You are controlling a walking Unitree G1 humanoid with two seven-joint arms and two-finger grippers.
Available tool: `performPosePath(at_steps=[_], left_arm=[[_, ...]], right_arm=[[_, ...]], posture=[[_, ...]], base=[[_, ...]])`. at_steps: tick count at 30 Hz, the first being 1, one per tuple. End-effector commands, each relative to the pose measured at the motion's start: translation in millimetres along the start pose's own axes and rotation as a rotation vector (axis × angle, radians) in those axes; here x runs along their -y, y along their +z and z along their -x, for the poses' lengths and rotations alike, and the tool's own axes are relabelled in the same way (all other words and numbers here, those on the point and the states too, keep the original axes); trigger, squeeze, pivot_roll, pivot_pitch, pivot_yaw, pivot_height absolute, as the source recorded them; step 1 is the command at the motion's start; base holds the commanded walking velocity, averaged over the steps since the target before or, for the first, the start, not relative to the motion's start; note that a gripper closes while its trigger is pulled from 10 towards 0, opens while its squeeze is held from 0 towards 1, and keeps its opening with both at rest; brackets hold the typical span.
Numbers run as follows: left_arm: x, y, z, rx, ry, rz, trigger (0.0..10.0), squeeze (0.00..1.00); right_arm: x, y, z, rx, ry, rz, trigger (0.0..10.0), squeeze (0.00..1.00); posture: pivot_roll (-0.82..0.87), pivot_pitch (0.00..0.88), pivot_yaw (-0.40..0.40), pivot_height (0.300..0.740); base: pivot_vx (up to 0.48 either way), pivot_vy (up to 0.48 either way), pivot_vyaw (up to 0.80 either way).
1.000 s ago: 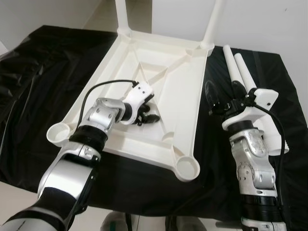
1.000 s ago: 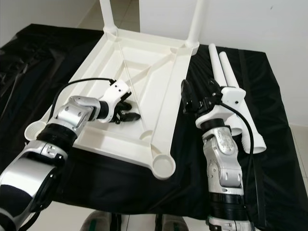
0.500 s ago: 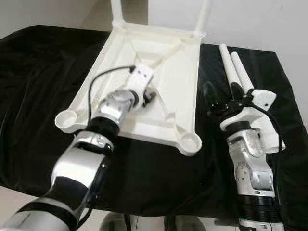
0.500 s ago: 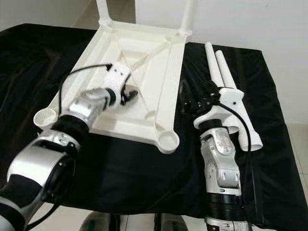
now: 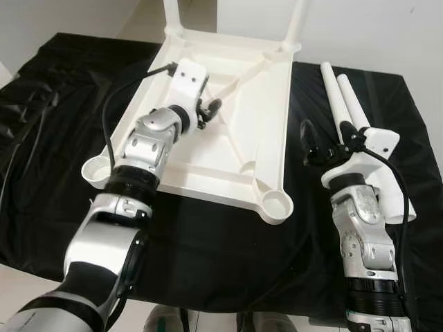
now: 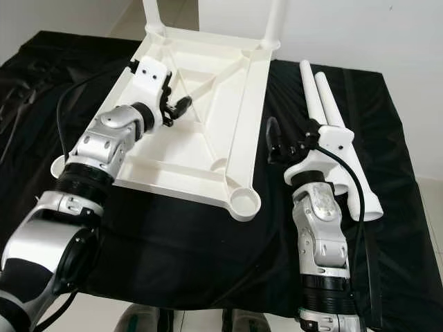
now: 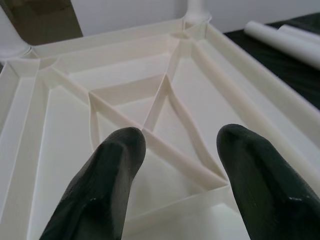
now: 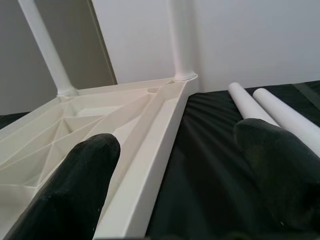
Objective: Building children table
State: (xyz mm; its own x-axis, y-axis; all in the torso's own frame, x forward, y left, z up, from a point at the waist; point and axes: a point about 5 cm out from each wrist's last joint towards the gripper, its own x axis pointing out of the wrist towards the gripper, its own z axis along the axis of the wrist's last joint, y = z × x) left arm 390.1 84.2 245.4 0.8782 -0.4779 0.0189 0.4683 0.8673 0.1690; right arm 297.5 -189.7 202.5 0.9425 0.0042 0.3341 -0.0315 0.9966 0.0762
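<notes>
White table top (image 5: 235, 117) upside-down under spread left tool (image 5: 209, 111); right tool (image 5: 324, 142) spread beside it

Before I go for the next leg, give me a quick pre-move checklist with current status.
1. Tabletop lies upside down on the black cloth: ok.
2. Two legs stand in the far corner sockets: ok.
3. Near right socket and near left socket are unfilled: ok.
4. Two loose legs lie side by side on the cloth right of the tabletop: ok.
5. Right hand is open, holding nothing, near the loose legs: ok.
6. Left hand is open above the tabletop's ribs; whether it touches them: cannot tell.
</notes>
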Motion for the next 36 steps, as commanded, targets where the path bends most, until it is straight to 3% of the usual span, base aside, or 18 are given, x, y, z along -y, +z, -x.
performPosePath(at_steps=[1,8,14,17,20,21,25,27,31,36], left_arm=[[10.0,2.4,3.6,0.021,-0.115,0.012,10.0,0.00],[16.6,6.3,12.8,0.102,-0.057,-0.047,10.0,0.00],[9.6,4.9,26.3,0.122,0.009,-0.066,10.0,0.00],[3.9,7.5,36.1,0.120,0.030,-0.079,10.0,0.00],[2.9,8.2,37.6,0.124,0.035,-0.083,10.0,0.00],[-1.1,10.6,40.1,0.127,0.041,-0.101,10.0,0.00],[-5.1,13.1,41.6,0.134,0.056,-0.112,10.0,0.00],[-9.3,17.4,43.5,0.145,0.076,-0.124,10.0,0.00],[-12.5,19.1,44.2,0.138,0.090,-0.140,10.0,0.00],[-15.3,25.9,48.7,0.135,0.062,-0.152,10.0,0.00]], right_arm=[[11.6,2.4,-3.2,0.017,-0.064,0.023,10.0,0.00],[33.0,6.8,-10.0,0.024,-0.197,0.084,10.0,0.00],[46.7,-0.1,-12.0,-0.029,-0.304,0.134,10.0,0.00],[59.7,-2.2,-15.6,-0.068,-0.414,0.175,10.0,0.00],[62.3,-2.5,-16.1,-0.074,-0.432,0.177,10.0,0.00],[71.5,-3.4,-17.3,-0.097,-0.474,0.167,10.0,0.00],[79.2,-3.7,-18.2,-0.114,-0.506,0.158,10.0,0.00],[91.2,-5.9,-20.1,-0.154,-0.559,0.152,10.0,0.00],[97.2,-6.9,-21.3,-0.173,-0.581,0.142,10.0,0.00],[107.0,-12.7,-26.4,-0.290,-0.648,0.125,10.0,0.00]], posture=[[-0.02,0.136,0.019,0.740],[-0.02,0.129,0.019,0.740],[-0.01,0.120,0.014,0.740],[-0.01,0.114,0.012,0.740],[-0.01,0.114,0.011,0.740],[0.00,0.111,0.012,0.740],[0.00,0.111,0.013,0.740],[0.00,0.111,0.013,0.740],[0.00,0.110,0.014,0.740],[0.00,0.107,0.016,0.740]], base=[[0.000,0.000,0.00],[0.000,0.000,0.00],[0.000,0.000,0.00],[0.000,0.000,0.00],[0.000,0.000,0.00],[0.000,0.000,0.00],[0.000,0.000,0.00],[0.000,0.000,0.00],[0.000,0.000,0.00],[0.000,0.000,0.00]])
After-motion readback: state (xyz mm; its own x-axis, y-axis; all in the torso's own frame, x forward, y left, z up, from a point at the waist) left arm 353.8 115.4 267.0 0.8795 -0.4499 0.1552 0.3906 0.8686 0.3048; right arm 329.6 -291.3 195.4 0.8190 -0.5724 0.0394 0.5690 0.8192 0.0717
